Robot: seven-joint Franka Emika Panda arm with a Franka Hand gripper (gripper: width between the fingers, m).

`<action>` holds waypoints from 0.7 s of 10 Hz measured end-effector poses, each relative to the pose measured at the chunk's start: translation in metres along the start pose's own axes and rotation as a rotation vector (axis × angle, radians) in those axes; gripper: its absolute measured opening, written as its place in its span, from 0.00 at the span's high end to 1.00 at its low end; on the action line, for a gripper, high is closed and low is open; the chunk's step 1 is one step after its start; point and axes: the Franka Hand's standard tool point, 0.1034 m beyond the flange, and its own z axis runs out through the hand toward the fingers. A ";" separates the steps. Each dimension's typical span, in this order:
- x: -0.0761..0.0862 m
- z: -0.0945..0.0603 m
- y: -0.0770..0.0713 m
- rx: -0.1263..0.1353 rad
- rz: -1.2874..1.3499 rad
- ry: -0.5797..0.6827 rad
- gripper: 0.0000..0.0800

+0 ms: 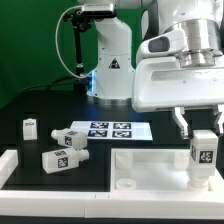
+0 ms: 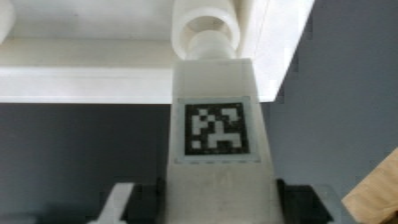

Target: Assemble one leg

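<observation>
My gripper [image 1: 203, 128] is shut on a white leg [image 1: 204, 153] with a black-and-white tag, held upright over the right end of the large white panel [image 1: 150, 170]. In the wrist view the leg [image 2: 219, 120] fills the middle, its far end over a round hole [image 2: 210, 40] in the panel [image 2: 89, 45]; I cannot tell if it touches. The dark fingers [image 2: 294, 205] press both its sides. Other legs lie on the black table: one end-on to the camera at the exterior view's left, two lying [image 1: 60, 158] [image 1: 70, 139] near the panel.
The marker board [image 1: 108, 130] lies flat mid-table. A white L-shaped rail [image 1: 12, 170] runs along the front and left. The robot base [image 1: 108, 60] stands behind. A wooden edge [image 2: 377, 190] shows in the wrist view.
</observation>
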 end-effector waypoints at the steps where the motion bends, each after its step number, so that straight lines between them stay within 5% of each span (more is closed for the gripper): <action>1: 0.000 0.000 0.000 0.000 -0.001 0.006 0.64; 7: -0.002 -0.001 -0.001 0.001 -0.005 0.019 0.64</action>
